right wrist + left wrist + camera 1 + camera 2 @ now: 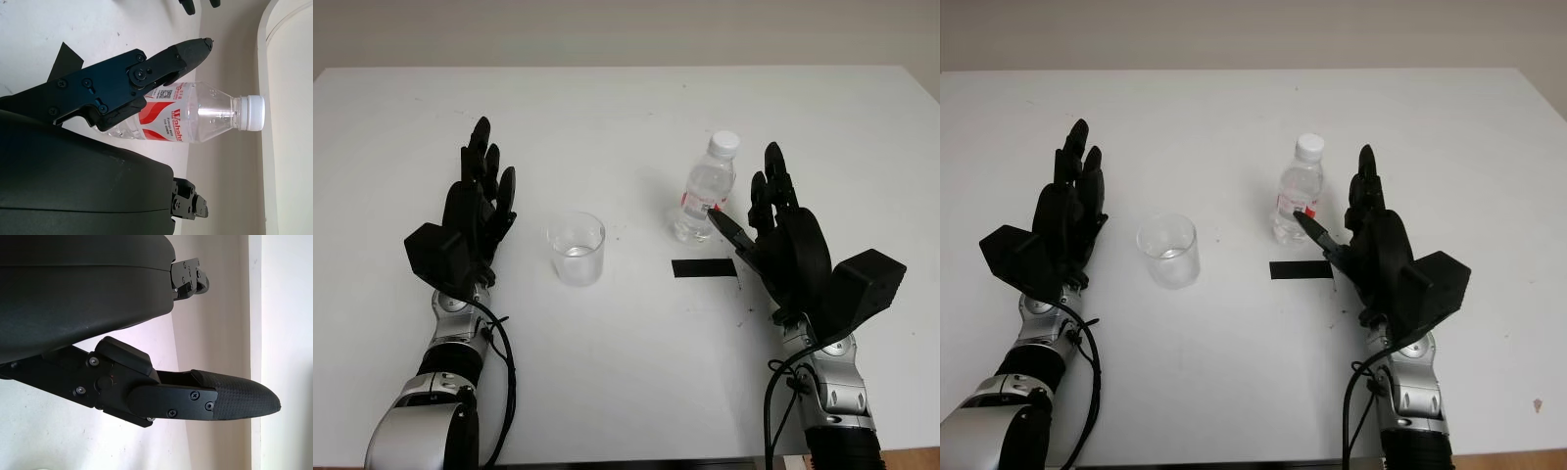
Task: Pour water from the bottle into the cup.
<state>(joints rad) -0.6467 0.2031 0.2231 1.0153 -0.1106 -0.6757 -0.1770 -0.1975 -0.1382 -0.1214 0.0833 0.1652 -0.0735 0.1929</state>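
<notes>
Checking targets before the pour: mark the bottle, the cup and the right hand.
bottle (703, 201), left eye view, on its labelled body.
cup (576, 249), left eye view, on its clear side wall.
right hand (773, 220), left eye view, open beside the bottle, on its middle.

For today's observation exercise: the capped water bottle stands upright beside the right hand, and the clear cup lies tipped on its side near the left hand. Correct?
Not quite. The cup stands upright, mouth up, as the left eye view shows. The rest holds: the capped bottle stands upright beside the right hand, and the cup is near the left hand.
</notes>
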